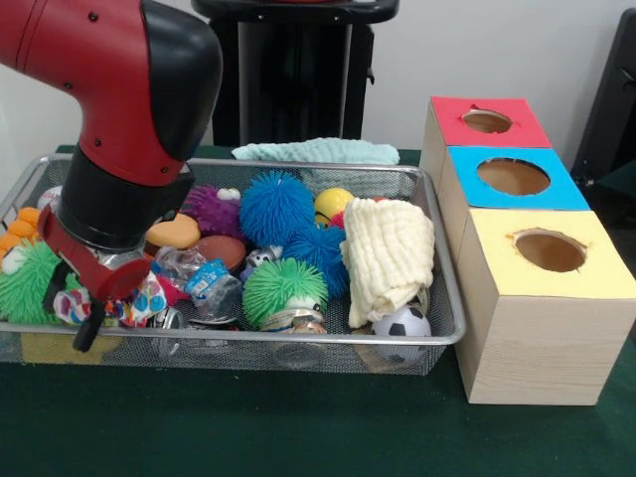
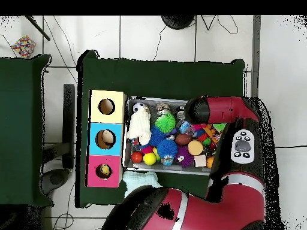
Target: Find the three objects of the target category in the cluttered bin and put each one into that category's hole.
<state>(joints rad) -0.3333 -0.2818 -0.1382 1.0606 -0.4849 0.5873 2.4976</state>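
A wire mesh bin (image 1: 298,339) holds mixed clutter: two blue spiky balls (image 1: 276,207), a green spiky ball (image 1: 285,283), a yellow ball (image 1: 333,203), a small soccer ball (image 1: 401,323), a brown football (image 1: 221,250), a cream cloth (image 1: 390,253) and crinkled wrappers (image 1: 204,280). My gripper (image 1: 97,303) is lowered into the bin's left end, among wrappers and a green spiky toy (image 1: 25,283). The thick red and black wrist hides most of it. In the overhead view the arm (image 2: 201,111) covers that end of the bin (image 2: 128,157).
To the right of the bin stands a wooden box with three holes: red (image 1: 486,121), blue (image 1: 513,176) and yellow (image 1: 550,250). A teal cloth (image 1: 316,151) lies behind the bin. A purple fuzzy toy (image 1: 211,207) and an orange piece (image 1: 174,234) sit near the arm.
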